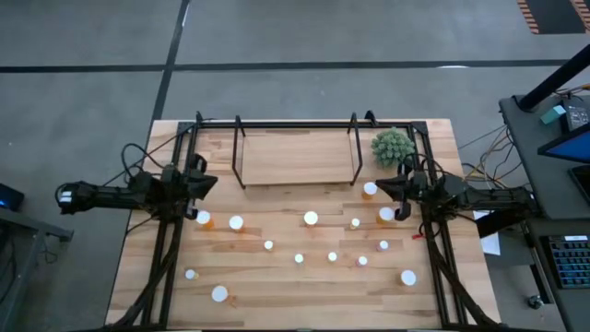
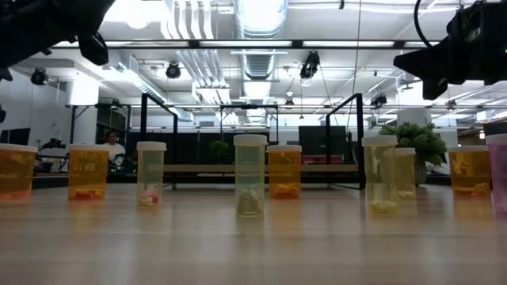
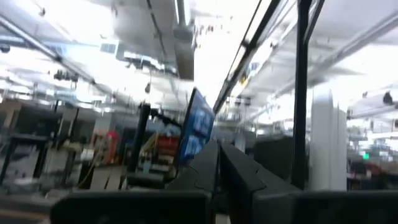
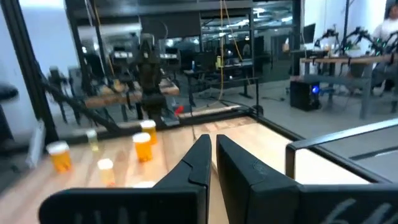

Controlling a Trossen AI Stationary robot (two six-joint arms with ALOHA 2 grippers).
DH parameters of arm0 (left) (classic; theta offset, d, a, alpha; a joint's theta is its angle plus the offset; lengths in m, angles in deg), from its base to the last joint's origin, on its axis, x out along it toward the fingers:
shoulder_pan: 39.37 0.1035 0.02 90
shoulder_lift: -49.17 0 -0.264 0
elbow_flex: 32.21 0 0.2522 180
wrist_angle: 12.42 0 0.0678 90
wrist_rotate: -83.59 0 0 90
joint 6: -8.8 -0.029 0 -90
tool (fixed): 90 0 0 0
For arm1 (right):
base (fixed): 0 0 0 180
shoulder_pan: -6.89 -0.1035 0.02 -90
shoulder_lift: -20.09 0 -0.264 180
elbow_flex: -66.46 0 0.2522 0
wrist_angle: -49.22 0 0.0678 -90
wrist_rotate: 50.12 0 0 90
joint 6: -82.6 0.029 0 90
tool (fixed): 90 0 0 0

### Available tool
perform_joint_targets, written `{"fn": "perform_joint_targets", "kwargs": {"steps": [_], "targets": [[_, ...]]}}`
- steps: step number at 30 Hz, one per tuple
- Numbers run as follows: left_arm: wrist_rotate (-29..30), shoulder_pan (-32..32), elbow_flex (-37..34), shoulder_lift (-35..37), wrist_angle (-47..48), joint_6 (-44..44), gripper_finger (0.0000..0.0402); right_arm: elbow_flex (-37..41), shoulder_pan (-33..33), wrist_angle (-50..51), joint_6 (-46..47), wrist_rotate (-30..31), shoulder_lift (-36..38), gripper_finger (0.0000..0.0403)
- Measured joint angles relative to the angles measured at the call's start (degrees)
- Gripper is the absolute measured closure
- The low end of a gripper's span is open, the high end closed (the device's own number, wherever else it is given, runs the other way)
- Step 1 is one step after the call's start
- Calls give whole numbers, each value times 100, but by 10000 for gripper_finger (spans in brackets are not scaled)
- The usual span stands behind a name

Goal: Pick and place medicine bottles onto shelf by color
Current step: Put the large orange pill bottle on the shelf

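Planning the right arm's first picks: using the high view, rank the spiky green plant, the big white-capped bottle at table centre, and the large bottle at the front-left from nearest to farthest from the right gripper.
From the right gripper:
1. Plant, just behind it, by the shelf.
2. Centre bottle, mid-table.
3. Front-left bottle, far across, on the left arm's side.

1. We see the right gripper (image 4: 213, 149) with its two dark fingers (image 4: 198, 163) closed together, empty.
2. Beyond them lies the light wooden counter (image 4: 180, 140).
3. Several orange white-capped medicine bottles (image 4: 144, 142) stand there, apart from each other.
4. The left arm (image 4: 148, 74) rises behind them.
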Motion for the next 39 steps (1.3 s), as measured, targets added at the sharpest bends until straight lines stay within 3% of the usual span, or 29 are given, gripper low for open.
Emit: {"fn": "perform_joint_targets", "kwargs": {"steps": [11, 17, 22, 39], "targets": [[0, 1, 79, -2, -412, 7, 402, -12, 15, -1323, -65, 139, -11, 385], [7, -1, 83, -23, -450, 5, 402, -292, 11, -1698, -485, -478, -118, 385], [54, -2, 87, -86, -448, -62, 402, -345, 13, -1676, -1084, -492, -267, 385], [330, -2, 37, -259, -447, -149, 402, -345, 13, -1563, -1104, -381, -324, 385]]}}
